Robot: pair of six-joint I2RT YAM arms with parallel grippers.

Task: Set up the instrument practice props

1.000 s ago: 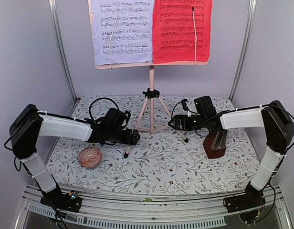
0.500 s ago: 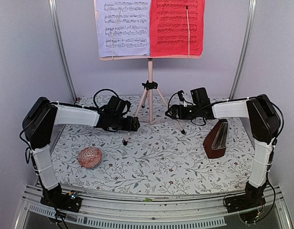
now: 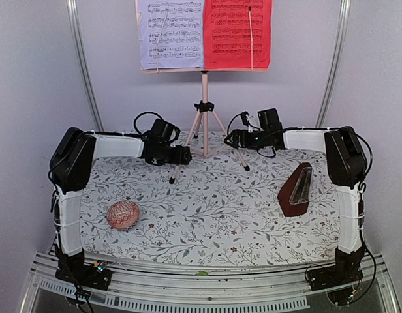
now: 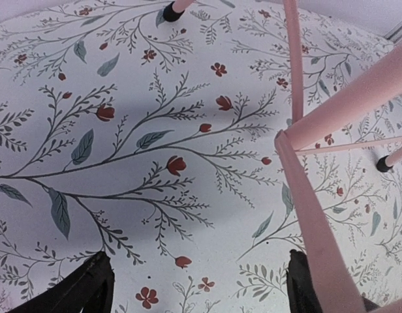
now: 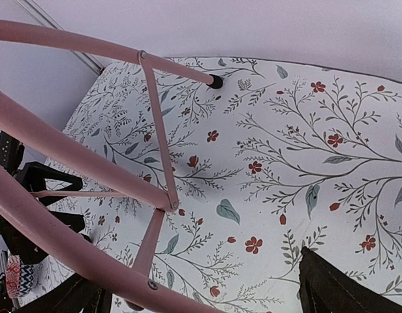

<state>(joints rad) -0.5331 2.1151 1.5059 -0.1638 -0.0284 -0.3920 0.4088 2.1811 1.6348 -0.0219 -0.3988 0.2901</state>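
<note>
Left gripper [image 3: 183, 155] standing wide open, gripping nothing, hovering low beside front-left leg of music stand [image 3: 205, 98]. Right gripper [image 3: 231, 138] gaping equally wide, empty, by front-right leg.

Stand rising upright at back centre of floral cloth [image 3: 207, 225], between both grippers. Lavender page [image 3: 171, 34] and red page [image 3: 237, 32] sitting side by side on its desk.

Metronome [image 3: 296, 190] standing right, well apart from stand. Patterned ball [image 3: 123, 215] lying front left.

Overhead view showing pages and stand, cut off at top. Left wrist view showing pink leg passing close by one finger [image 4: 297, 287], contact unclear. Right wrist view showing legs, braces and black foot.
</note>
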